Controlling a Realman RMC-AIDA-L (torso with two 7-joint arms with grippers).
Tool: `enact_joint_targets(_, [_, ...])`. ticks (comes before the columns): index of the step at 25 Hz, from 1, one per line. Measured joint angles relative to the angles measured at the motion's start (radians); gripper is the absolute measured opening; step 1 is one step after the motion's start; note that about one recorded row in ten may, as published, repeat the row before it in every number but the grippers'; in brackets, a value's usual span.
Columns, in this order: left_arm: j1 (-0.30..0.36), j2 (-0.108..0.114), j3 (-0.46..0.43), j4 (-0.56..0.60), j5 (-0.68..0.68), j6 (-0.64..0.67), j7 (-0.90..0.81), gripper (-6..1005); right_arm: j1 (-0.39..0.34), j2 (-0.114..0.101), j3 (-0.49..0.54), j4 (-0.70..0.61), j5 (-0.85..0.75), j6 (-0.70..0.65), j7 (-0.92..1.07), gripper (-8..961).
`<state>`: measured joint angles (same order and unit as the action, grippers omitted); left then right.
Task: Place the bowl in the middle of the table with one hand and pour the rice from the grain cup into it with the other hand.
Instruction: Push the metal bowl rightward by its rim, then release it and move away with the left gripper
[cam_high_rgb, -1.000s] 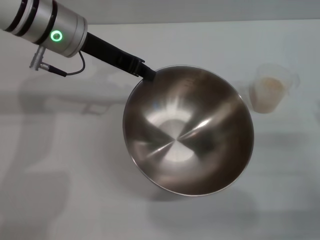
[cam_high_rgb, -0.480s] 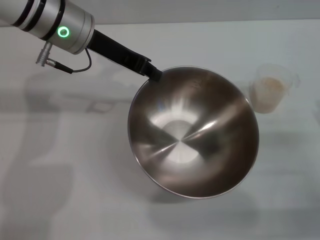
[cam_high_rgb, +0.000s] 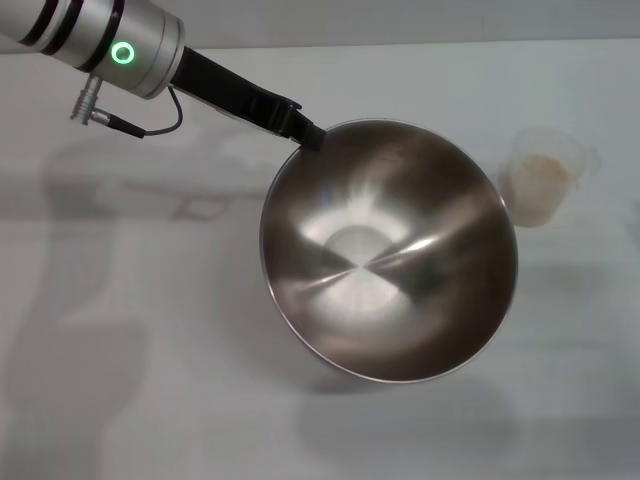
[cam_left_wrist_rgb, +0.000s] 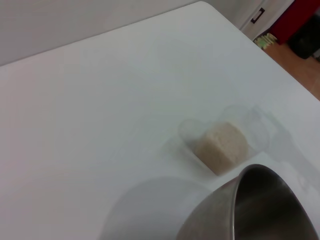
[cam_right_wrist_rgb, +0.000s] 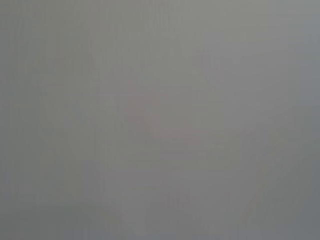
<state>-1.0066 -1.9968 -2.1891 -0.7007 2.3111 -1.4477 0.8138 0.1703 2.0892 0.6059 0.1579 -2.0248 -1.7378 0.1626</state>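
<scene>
The left gripper (cam_high_rgb: 308, 137) holds the bowl (cam_high_rgb: 390, 250) by its rim, on the side away from the grain cup (cam_high_rgb: 543, 178). Its fingers are clenched on the rim's edge. The bowl looks tipped and lifted a bit off the desk (cam_high_rgb: 150, 330), because a shadow shows under it. It is held by the edge so the inside stays free for pouring.

The bowl is big and shiny and has nothing in it. It hangs near the middle of the desk, so I think it is about to be set down.

The grain cup stands upright just beside the bowl, not touching it. The rice (cam_left_wrist_rgb: 222, 146) is inside the cup. It waits there so the other arm can reach it.

The right gripper is not seen anywhere. Its wrist view shows only plain grey.
</scene>
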Motion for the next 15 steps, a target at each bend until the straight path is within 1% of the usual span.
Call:
enact_joint_targets(8, [-0.012,0.012,-0.012,0.010,-0.009,-0.011,0.004,28,0.000,0.000,0.000,0.000,0.000,0.000,0.000,832])
enact_joint_targets(15, [-0.037,0.021,-0.018,0.050,-0.010,-0.014,0.015,28,0.000,0.000,0.000,0.000,0.000,0.007,0.000,832])
